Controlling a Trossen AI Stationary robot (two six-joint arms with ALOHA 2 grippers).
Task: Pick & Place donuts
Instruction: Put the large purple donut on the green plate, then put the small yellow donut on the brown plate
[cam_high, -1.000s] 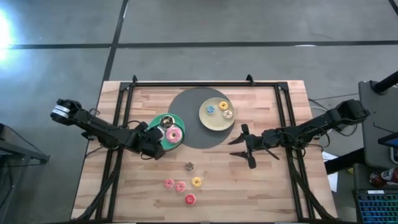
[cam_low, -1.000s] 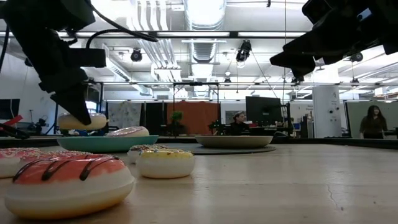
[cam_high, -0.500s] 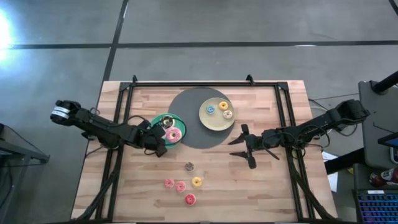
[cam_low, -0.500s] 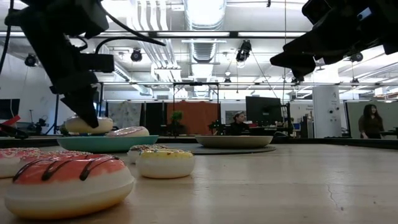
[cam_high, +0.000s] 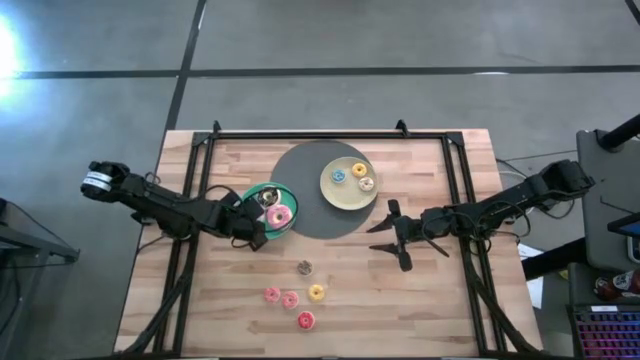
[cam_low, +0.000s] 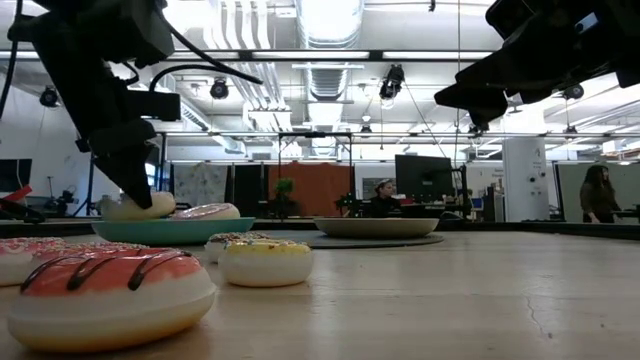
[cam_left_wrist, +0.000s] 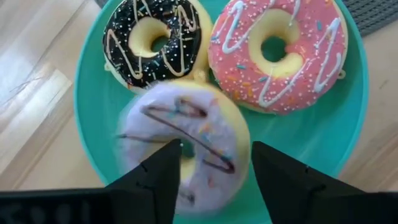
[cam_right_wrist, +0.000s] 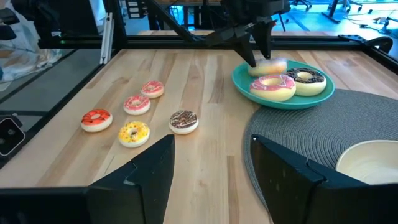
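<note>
Three larger donuts sit on the teal plate: brown, pink and white-lilac. The white-lilac one shows blurred and rests on the plate's near-left part. My left gripper is open right above it, one finger over its hole, the other beyond its outer rim. My right gripper hovers open near the grey mat's right edge. Several tiny donuts lie on the wood. My left gripper comes at the white-lilac donut from above, slanting from the table's left. One finger stands over its hole and one outside the ring. Whether they touch it I cannot tell.
A pale-yellow plate with tiny donuts sits on the round grey mat, right of the teal plate. A black frame runs along the table's far and side edges. Bare wood lies near and right of the tiny donuts.
My left gripper has moved a little toward the table's right and down over the teal plate. The white-lilac donut, carried above the plate's rim a second ago, now lies low on the plate.
</note>
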